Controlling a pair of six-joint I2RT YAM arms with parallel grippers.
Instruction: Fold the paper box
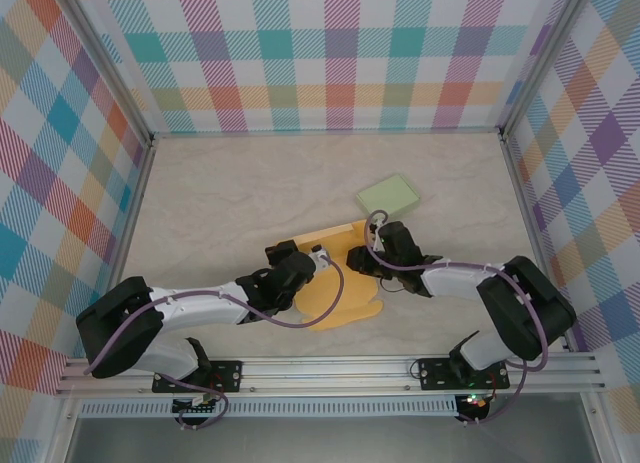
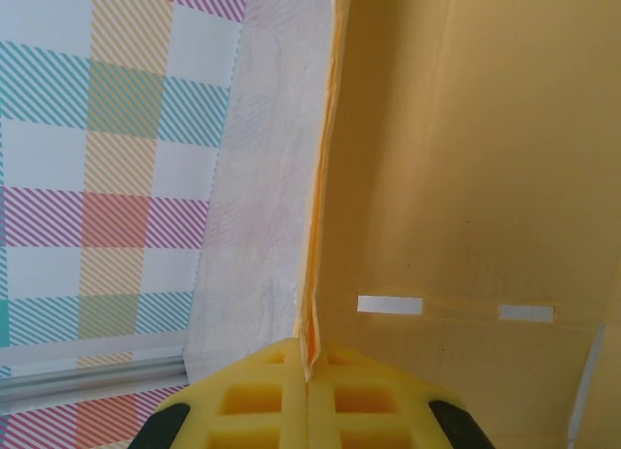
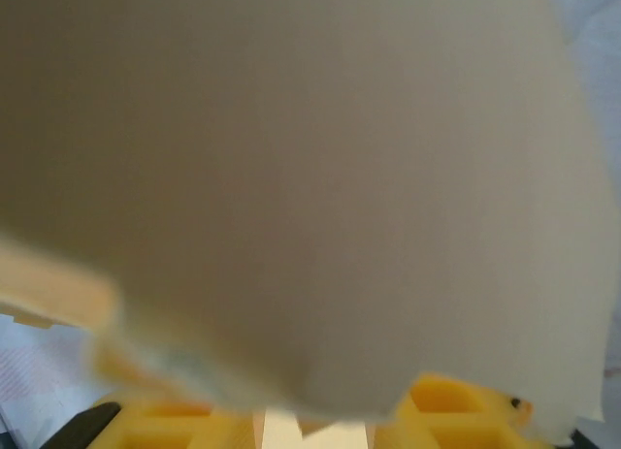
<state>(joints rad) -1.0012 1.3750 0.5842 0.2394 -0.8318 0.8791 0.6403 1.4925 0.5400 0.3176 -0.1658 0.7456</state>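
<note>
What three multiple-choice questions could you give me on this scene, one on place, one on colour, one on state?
1. The green pad lies where from the paper box? A: beyond its far edge; B: on its near side; C: to its left.
2. The paper box is? A: blue; B: yellow-orange; C: black.
3. The left pincer is? A: wide open; B: holding the green pad; C: shut on the box's edge.
Key: A, top view shows it farther back; B, its card is yellow-orange; C, pads meet on the edge.
</note>
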